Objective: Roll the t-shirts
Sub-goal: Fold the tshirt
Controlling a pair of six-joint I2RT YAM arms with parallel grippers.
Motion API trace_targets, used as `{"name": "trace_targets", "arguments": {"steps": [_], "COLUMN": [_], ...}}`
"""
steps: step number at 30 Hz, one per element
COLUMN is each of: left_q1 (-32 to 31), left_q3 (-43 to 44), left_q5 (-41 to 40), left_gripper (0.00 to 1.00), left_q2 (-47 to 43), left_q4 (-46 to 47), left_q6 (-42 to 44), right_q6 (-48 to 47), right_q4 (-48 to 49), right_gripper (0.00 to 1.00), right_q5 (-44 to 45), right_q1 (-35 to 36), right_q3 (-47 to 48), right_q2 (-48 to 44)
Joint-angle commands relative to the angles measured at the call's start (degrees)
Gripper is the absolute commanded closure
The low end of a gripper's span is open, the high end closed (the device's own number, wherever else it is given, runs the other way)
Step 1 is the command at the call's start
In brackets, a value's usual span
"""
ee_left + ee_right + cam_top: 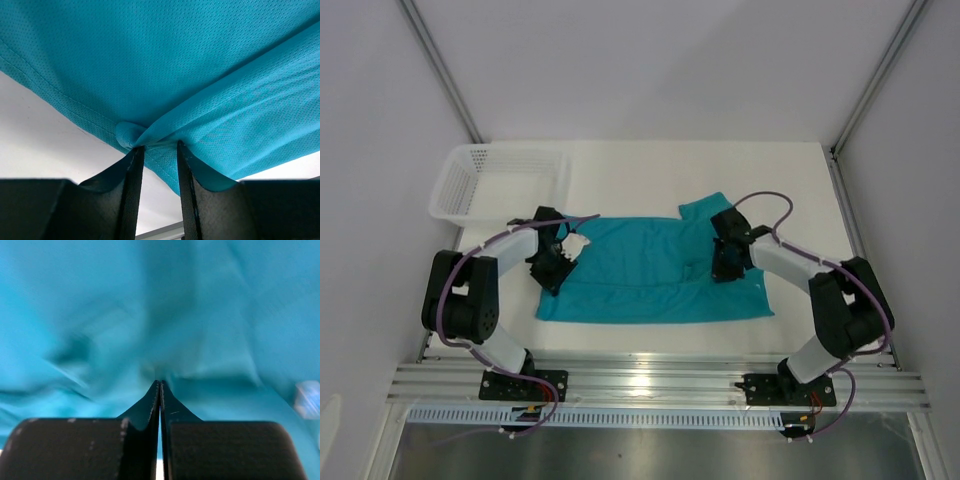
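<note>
The teal t-shirt (640, 275) lies spread flat across the middle of the white table, one sleeve sticking out at its far right. My left gripper (563, 262) is at the shirt's left edge. In the left wrist view its fingers (132, 170) stand apart, with the hem of the t-shirt (165, 75) bunched into a small fold right at the tips of the gripper (156, 146). My right gripper (722, 265) is down on the shirt's right part. In the right wrist view it (160, 383) is shut, with creases in the blurred t-shirt (150, 315) running into its tips.
A white mesh basket (470, 185) stands at the table's far left corner, just beyond the left arm. Metal frame posts (440, 65) rise at both back corners. An aluminium rail (650, 380) with the arm bases runs along the near edge.
</note>
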Motion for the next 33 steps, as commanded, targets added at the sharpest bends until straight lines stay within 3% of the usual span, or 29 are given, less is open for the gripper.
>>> {"name": "trace_targets", "arguments": {"steps": [1,6,10,16,20,27,31,33], "left_q1": [1.43,1.78,1.87,1.0,-6.62,-23.6,-29.75,-31.34], "left_q3": [-2.15,-2.33,-1.98,8.56,18.04,23.16,27.9,30.18], "left_q5": [-1.02,-0.85,-0.85,6.52,11.8,11.89,14.88,17.17], "left_gripper": [0.63,0.62,0.63,0.56,0.53,0.54,0.51,0.48], "left_q2": [0.17,1.66,0.79,-8.52,-11.43,-6.17,-1.61,0.77], "left_q4": [0.5,1.11,0.5,-7.3,-7.41,2.52,6.2,8.05], "left_q6": [0.26,0.17,0.26,0.08,0.25,-1.15,-1.24,-0.89], "right_q6": [0.5,0.94,-0.29,-1.17,2.5,6.56,7.18,8.05], "right_q4": [-4.77,-1.34,-3.7,-10.82,-11.88,-6.97,-5.73,-6.17], "right_gripper": [1.0,0.9,0.85,0.78,0.77,0.98,0.98,0.9], "right_q5": [4.14,-0.95,-0.44,-0.61,-1.3,-6.06,-6.15,-5.36], "right_q1": [-2.12,-5.64,-7.31,-12.49,-14.34,-17.07,-17.6,-17.86], "right_q3": [-7.05,-15.59,-13.5,-12.08,-13.05,-17.26,-18.5,-18.5], "right_q2": [-7.78,-14.56,-18.78,-26.42,-28.37,-25.9,-27.05,-27.49]}}
